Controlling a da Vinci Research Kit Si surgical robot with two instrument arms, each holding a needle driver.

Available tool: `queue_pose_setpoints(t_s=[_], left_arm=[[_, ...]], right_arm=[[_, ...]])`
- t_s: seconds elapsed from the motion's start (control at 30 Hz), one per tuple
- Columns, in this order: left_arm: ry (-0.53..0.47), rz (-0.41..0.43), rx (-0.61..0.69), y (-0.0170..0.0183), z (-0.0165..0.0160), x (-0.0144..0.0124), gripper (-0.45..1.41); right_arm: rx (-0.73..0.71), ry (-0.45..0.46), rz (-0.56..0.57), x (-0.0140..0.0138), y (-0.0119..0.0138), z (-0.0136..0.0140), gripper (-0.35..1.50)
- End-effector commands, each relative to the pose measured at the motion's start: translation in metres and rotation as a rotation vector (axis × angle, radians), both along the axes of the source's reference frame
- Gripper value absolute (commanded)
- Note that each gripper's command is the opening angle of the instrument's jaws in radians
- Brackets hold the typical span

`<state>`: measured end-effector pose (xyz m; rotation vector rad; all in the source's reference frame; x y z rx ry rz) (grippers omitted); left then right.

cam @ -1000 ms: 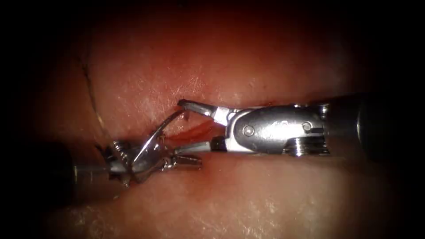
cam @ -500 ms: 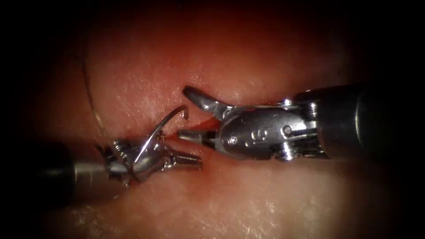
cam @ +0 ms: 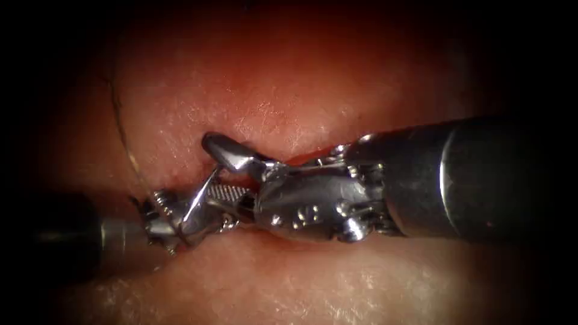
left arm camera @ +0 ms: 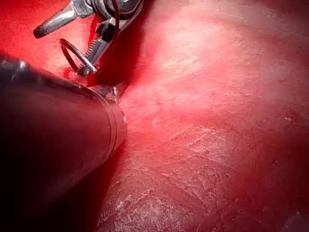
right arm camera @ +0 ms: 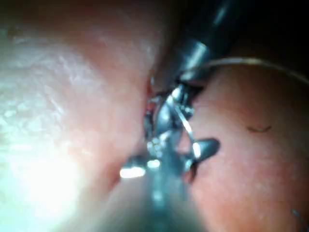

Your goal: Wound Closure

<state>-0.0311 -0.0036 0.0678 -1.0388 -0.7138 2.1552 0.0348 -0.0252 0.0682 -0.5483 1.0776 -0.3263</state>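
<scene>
1. Two hands crowd the cut (cam: 301, 157) in the tissue (cam: 265, 102): since a second ago the right hand (cam: 224, 171) has slid leftward, jaws open, and now straddles the needle (cam: 201, 200).
2. A handover looks close, judging by this.
3. Clenched on the needle's lower part, the left hand (cam: 180, 219) holds it free of the tissue.
4. Needle's long axis runs lower left to upper right, upper end by the cut; thread (cam: 123, 141) trails left.

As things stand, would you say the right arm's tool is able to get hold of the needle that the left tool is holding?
Probably yes. The right tool has its jaws open around the needle, which the left tool holds by its rear part, above the tissue. Nothing lies between them.
</scene>
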Motion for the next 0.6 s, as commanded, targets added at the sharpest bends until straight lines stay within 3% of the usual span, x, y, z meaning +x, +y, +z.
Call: queue_pose_setpoints(t_s=[0.03, 0.6], left_arm=[[0.0, 0.003, 0.003, -0.0004, 0.0007, -0.0006, -0.08], [0.0, 0.005, 0.003, -0.0005, 0.0008, -0.0007, -0.08]], right_arm=[[-0.021, 0.001, -0.012, 0.0012, -0.0006, 0.0001, 0.91], [-0.076, -0.09, -0.014, 0.0005, 0.0002, 0.0015, 0.83]])
